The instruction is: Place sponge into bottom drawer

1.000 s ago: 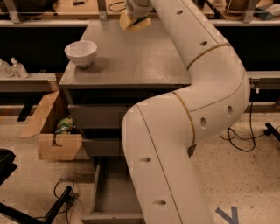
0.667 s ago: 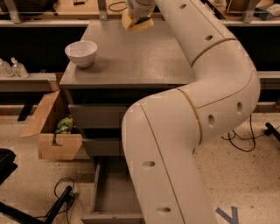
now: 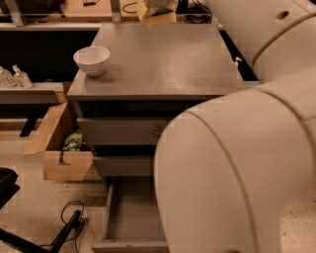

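Speckled floor up front, and right at the bottom edge the deep grey metal bottom drawer (image 3: 131, 217) stands pulled out, plain interior showing, with the robot's bulky white arm (image 3: 237, 168) crowding its right side. Above it sit the two shallower grey drawers (image 3: 123, 131), then the flat grey cabinet top (image 3: 163, 59) with a white round bowl (image 3: 92, 59) at its left. Way at the back the gripper (image 3: 159, 6) looks clamped on the yellow-based sponge (image 3: 157, 18), held tilted above the rear edge, so the smart play is to carry it forward high, wide of the bowl, clear the front lip, then lower it deep inside before letting go.
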Action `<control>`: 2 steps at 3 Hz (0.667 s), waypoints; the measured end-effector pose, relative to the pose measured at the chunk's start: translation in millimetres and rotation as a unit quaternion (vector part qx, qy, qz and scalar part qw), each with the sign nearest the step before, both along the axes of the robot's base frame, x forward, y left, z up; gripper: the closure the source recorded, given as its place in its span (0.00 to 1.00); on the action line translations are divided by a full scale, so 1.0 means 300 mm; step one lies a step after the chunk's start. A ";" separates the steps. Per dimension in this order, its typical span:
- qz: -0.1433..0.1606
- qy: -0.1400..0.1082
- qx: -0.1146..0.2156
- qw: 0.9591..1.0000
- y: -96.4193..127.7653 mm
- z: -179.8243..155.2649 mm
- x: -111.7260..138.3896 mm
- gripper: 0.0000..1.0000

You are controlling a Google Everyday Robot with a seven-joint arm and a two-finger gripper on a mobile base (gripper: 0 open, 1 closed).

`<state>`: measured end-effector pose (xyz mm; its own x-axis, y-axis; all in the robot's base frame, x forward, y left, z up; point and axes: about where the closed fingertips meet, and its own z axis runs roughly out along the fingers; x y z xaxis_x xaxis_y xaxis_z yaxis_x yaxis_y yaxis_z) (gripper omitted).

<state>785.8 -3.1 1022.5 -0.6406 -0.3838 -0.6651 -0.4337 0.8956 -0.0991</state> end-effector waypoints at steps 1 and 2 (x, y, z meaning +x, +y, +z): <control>-0.024 -0.007 0.027 0.999 -0.010 0.059 -0.124 1.00; -0.029 0.013 0.022 0.999 -0.019 -0.006 -0.172 1.00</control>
